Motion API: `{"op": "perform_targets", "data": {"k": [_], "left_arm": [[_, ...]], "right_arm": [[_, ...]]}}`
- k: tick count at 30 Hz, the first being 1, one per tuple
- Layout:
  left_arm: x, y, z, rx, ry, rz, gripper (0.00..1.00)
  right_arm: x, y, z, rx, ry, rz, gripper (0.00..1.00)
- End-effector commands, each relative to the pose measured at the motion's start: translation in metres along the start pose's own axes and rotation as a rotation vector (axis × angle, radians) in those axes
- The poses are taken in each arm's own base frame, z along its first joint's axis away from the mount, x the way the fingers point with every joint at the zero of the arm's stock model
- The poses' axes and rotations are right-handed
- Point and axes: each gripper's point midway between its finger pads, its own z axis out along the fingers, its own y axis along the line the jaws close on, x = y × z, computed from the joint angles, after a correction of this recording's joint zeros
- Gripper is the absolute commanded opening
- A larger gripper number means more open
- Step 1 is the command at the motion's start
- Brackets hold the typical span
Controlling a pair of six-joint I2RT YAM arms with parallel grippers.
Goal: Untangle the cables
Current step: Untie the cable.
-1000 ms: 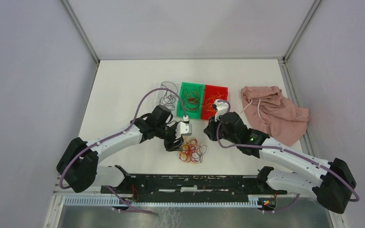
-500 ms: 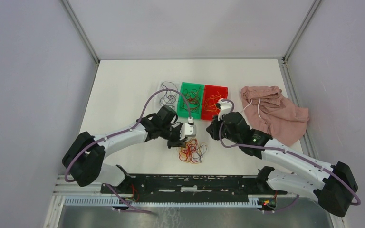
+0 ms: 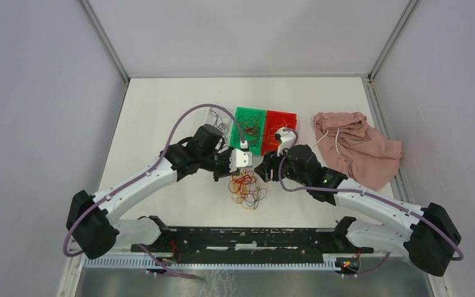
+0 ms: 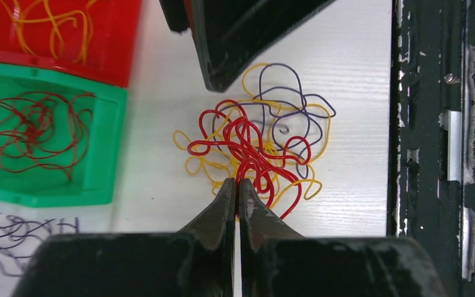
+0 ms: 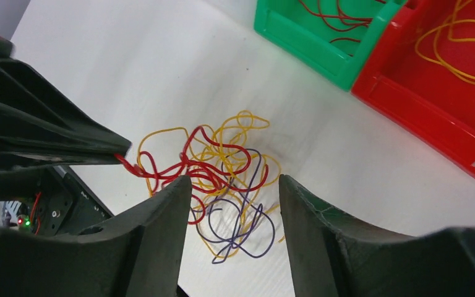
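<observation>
The cables (image 4: 256, 148) lie as a tangled clump of red, yellow and purple wires (image 3: 247, 189) on the white table between both arms. My left gripper (image 4: 238, 184) is shut on a red cable at the clump's far edge. In the right wrist view that red strand (image 5: 154, 170) runs taut from the left gripper's fingertips (image 5: 114, 148) into the clump. My right gripper (image 5: 233, 182) stands open just above the clump (image 5: 229, 167), with nothing between its fingers. In the top view the left gripper (image 3: 232, 177) and the right gripper (image 3: 261, 170) flank the clump.
Behind the clump a green bin (image 3: 258, 114) holds red cables and a red bin (image 3: 290, 117) holds yellow ones. Dark cables lie on a clear tray (image 3: 218, 124) to their left. A pink cloth (image 3: 359, 145) is at the right. The black base rail (image 3: 247, 238) runs along the near edge.
My left gripper closed on a red cable and pulled it up and back, stretching the clump. My right gripper opened but hardly moved.
</observation>
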Motion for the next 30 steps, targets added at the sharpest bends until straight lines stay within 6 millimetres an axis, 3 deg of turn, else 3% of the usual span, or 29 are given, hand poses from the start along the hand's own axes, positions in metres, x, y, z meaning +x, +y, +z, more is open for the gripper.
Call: {"op": "perform_targets", "data": {"k": [1,5,11,22,30], "left_arm": [[-0.037,0.002,-0.038,-0.040,-0.047,0.083,0.03],[-0.062,0.006,-0.059,-0.075,-0.089,0.089,0.03],[-0.088,0.015,-0.074,-0.129,-0.151,0.058,0.03],[-0.084,0.033,-0.073,-0.243,-0.146,-0.103,0.03],[-0.090,0.038,-0.074,-0.269,-0.174,-0.178,0.03]], "right_arm": [[-0.024,0.031,0.006,-0.172,-0.103,-0.063,0.62],[-0.038,0.049,0.001,-0.262,-0.166,-0.095,0.65],[-0.059,0.069,-0.008,-0.335,-0.231,-0.115,0.66],[-0.078,0.079,-0.034,-0.373,-0.340,-0.078,0.66],[-0.081,0.091,-0.028,-0.389,-0.345,-0.087,0.67]]}}
